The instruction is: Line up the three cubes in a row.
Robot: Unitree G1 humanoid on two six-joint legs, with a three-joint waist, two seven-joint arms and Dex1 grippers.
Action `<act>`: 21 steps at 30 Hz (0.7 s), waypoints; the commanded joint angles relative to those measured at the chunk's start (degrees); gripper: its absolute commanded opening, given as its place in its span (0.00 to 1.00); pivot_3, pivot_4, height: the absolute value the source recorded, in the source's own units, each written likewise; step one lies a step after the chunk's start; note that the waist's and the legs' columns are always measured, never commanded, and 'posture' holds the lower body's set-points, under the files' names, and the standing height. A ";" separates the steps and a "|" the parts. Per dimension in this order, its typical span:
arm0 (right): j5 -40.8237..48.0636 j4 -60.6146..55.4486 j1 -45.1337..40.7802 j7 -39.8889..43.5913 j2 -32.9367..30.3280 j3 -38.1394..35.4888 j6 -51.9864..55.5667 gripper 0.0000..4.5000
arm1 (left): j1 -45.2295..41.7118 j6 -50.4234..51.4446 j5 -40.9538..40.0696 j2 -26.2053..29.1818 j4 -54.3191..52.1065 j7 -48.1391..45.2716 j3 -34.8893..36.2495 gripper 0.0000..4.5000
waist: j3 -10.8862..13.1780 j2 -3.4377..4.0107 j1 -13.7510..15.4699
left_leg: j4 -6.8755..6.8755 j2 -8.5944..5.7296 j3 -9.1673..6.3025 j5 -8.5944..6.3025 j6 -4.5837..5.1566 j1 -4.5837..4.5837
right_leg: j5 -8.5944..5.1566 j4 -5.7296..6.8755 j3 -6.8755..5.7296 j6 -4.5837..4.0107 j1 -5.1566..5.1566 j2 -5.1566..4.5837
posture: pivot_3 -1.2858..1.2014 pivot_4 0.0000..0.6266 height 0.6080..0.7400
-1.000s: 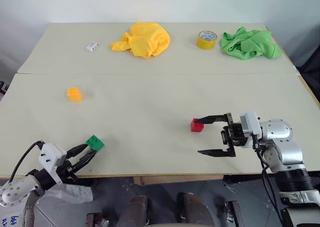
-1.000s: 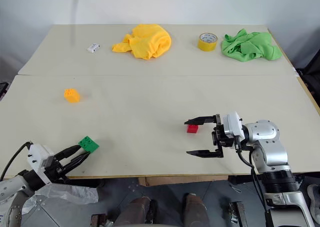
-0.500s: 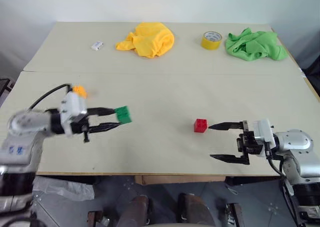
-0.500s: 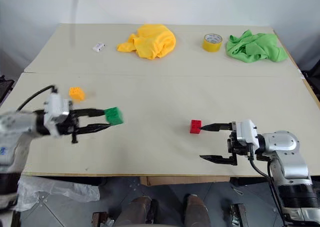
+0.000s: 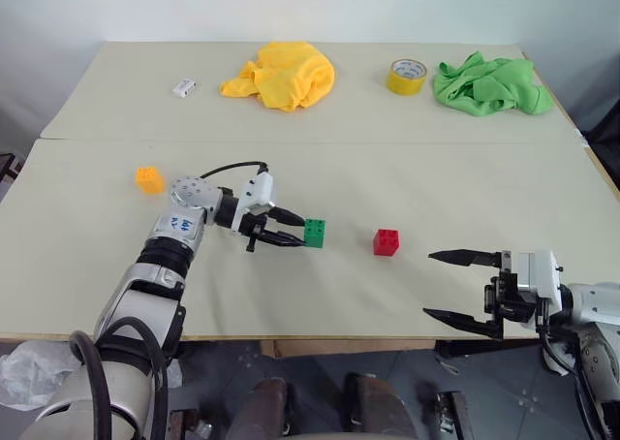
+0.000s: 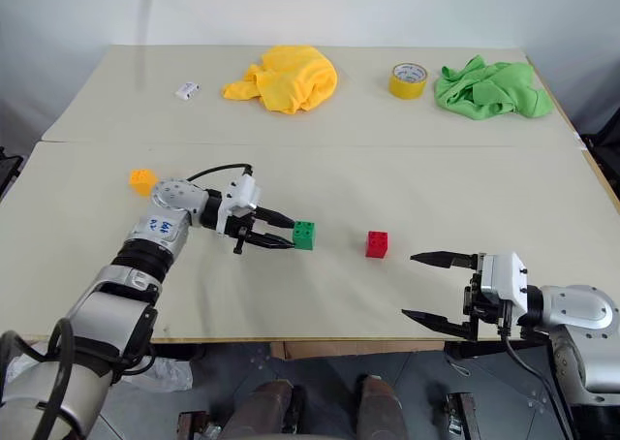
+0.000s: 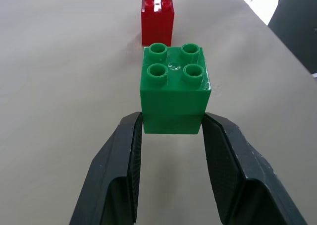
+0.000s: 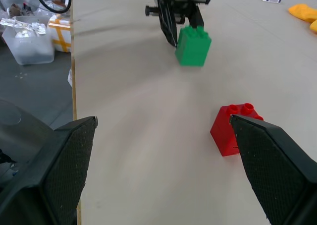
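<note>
Green plastic sits pinched between the two black fingers of the left gripper [image 5: 293, 230]: the green cube [image 5: 314, 233], studs up, is clamped by its lower rear sides while the arm reaches across the near half of the table [image 5: 407, 183] toward the robot's right. From the left wrist view the fingers [image 7: 119, 170] press against opposite faces of the block, and the red cube [image 7: 157, 20] stands just beyond it, in line with the gripper's reach. Whether the green cube rests on the surface or hangs a little above it cannot be told.

The red cube stands alone on the tabletop, near the green one on its right side and apart from it. The orange-yellow cube [image 5: 148, 179] lies well off to the left, behind the left forearm and farther from the robot than the other two.

Down at the near right edge of the table, the right gripper [image 5: 458, 285] points toward the left with its fingers spread wide and nothing between them; it is well apart from the red cube.

Along the far half of the table lie a small white block [image 5: 180, 88], a crumpled yellow cloth [image 5: 281, 74], a yellow tape roll [image 5: 406, 75] and a bunched green cloth [image 5: 490, 83].
</note>
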 commanded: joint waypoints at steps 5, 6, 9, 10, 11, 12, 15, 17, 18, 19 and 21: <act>1.09 -3.48 1.46 -3.06 0.04 -1.81 0.07 1.00 | -2.76 -1.85 2.33 -3.35 4.44 2.14 1.43 0.32 | 0.01 -0.02 0.13 | 0.13 -0.02 -0.09 0.00 0.00 -0.06 | 0.01 0.01 -0.02 0.02 0.02 -0.02 | 0.52 0.24 1.00; 1.04 -3.41 1.69 -3.30 0.05 -1.93 -0.03 1.00 | -2.86 -2.11 2.90 -3.50 4.93 2.75 1.31 0.32 | 0.01 -0.02 0.09 | 0.13 -0.02 -0.09 0.00 0.00 -0.06 | 0.01 0.01 -0.02 0.03 0.02 -0.02 | 0.52 0.24 1.00; 0.81 -2.48 1.95 -4.61 0.50 -2.49 -0.71 1.00 | -3.02 -2.89 4.22 -3.63 5.83 3.61 1.30 0.32 | 0.01 -0.02 0.05 | 0.13 -0.01 -0.08 0.00 0.00 -0.06 | 0.01 0.02 -0.02 0.02 0.01 0.00 | 0.52 0.24 1.00; 1.05 -1.97 1.71 -5.23 0.83 -2.80 -0.78 1.00 | -2.96 -2.82 4.37 -3.63 5.84 3.41 1.36 0.32 | 0.01 -0.02 0.05 | 0.14 -0.01 -0.08 0.00 0.00 -0.06 | 0.01 0.03 -0.02 0.03 0.02 0.00 | 0.52 0.24 1.00; 1.17 -1.07 1.22 -5.88 1.32 -3.22 -1.26 1.00 | -2.82 -2.64 4.48 -3.60 5.72 2.97 1.31 0.32 | 0.01 -0.02 0.07 | 0.17 -0.01 -0.08 0.00 0.00 -0.06 | 0.01 0.04 -0.02 0.03 0.02 0.00 | 0.52 0.24 1.00; 1.60 -0.09 0.68 -6.42 1.78 -3.75 -1.23 1.00 | -2.74 -2.77 4.70 -3.57 5.66 3.06 1.26 0.32 | 0.01 -0.02 0.08 | 0.19 -0.01 -0.09 0.00 0.00 -0.06 | 0.01 0.05 -0.02 0.03 0.02 0.00 | 0.52 0.24 1.00; 1.77 1.47 0.37 -5.09 1.29 -3.79 -0.57 1.00 | -2.68 -2.56 4.89 -3.70 5.76 4.36 1.71 0.32 | 0.01 -0.02 0.07 | 0.24 -0.03 -0.09 0.00 0.00 -0.06 | 0.01 0.13 -0.01 0.02 0.02 -0.04 | 0.52 0.24 1.00; 1.92 1.83 0.08 -4.68 1.16 -3.47 0.06 1.00 | -2.76 -2.30 4.91 -3.85 5.93 4.87 2.00 0.32 | 0.01 -0.02 0.07 | 0.26 -0.02 -0.09 0.00 0.00 -0.06 | 0.01 0.17 -0.01 0.02 0.02 -0.04 | 0.52 0.24 1.00; 1.74 2.10 -0.42 -4.92 1.54 -3.44 -0.34 1.00 | -2.81 -2.20 5.09 -3.85 6.00 5.26 2.05 0.32 | 0.01 -0.02 0.05 | 0.28 -0.02 -0.09 0.00 0.00 -0.06 | 0.01 0.18 -0.01 0.02 0.02 -0.04 | 0.52 0.24 1.00; 1.50 2.43 -0.90 -5.05 1.85 -3.29 -0.72 1.00 | -2.82 -1.86 5.04 -3.89 5.99 5.36 2.24 0.32 | 0.01 -0.02 0.01 | 0.29 -0.02 -0.09 0.00 0.00 -0.05 | 0.01 0.21 0.00 0.02 0.02 -0.04 | 0.52 0.24 1.00; 0.83 3.25 -2.04 -5.00 2.33 -2.56 -1.55 1.00 | -2.86 -0.86 4.61 -3.93 5.57 5.61 2.87 0.49 | 0.01 -0.02 -0.02 | 0.35 -0.02 -0.08 0.00 0.00 -0.06 | 0.01 0.26 0.02 0.02 0.02 -0.04 | 0.52 0.24 1.00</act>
